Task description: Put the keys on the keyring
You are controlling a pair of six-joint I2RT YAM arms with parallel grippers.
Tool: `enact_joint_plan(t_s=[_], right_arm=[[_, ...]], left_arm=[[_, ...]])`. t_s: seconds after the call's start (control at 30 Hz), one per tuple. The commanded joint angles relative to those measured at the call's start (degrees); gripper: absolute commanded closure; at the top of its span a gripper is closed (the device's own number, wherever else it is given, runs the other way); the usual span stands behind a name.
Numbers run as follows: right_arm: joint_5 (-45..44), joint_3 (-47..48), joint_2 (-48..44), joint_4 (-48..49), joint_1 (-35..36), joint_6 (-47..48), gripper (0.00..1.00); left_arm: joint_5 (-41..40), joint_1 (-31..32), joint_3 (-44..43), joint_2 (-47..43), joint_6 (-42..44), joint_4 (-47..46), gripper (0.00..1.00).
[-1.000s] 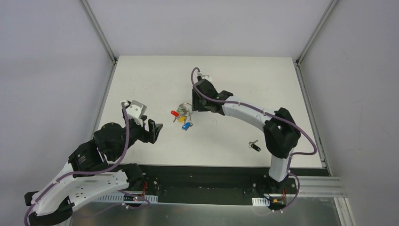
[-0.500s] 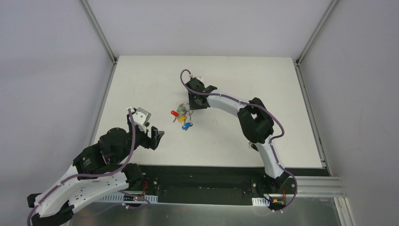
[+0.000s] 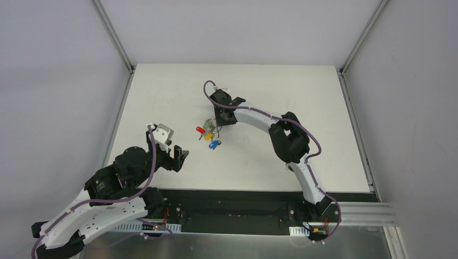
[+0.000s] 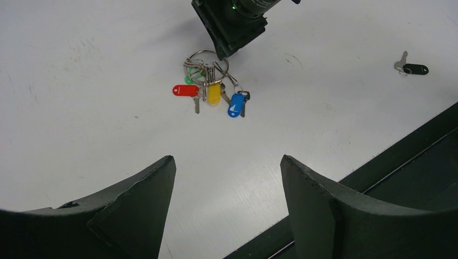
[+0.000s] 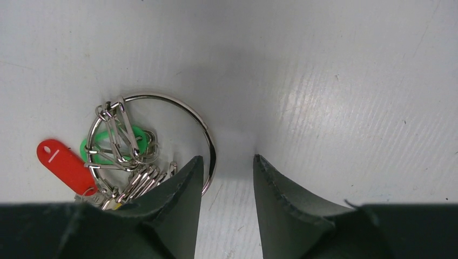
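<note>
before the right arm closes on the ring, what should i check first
1. Alignment: ok. The right pincer is down at the keyring, whose rim lies at one finger's inner edge.
2. Ring gripped: not ok. The jaws stand apart, with bare table between them.
3. Green key threaded on the ring: cannot tell. Its head lies within the ring, but the attachment is hidden.
4. Black key on the ring: not ok. It lies alone on the table, apart from the ring.
5. Left pincer free to help: ok. It is open, empty and short of the keys.
</note>
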State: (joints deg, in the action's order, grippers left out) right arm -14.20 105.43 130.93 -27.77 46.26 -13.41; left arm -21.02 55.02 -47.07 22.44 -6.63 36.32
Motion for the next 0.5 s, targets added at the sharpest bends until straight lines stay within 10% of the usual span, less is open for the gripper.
enact_joint_plan(t_s=[0.0,0.47], right_arm=[[-2.09,2.86,2.37,-2.77,1.59,2.0,0.59],[-6.49,4.68,4.75,-5.97,4.11,2.32,0.89]], left_arm=[[-0.04,-0.44,0.49,-0.19,0.83,-1.33,0.29],[-0.69,-0.44,0.62,-0.33,0.74,-1.33,0.29]])
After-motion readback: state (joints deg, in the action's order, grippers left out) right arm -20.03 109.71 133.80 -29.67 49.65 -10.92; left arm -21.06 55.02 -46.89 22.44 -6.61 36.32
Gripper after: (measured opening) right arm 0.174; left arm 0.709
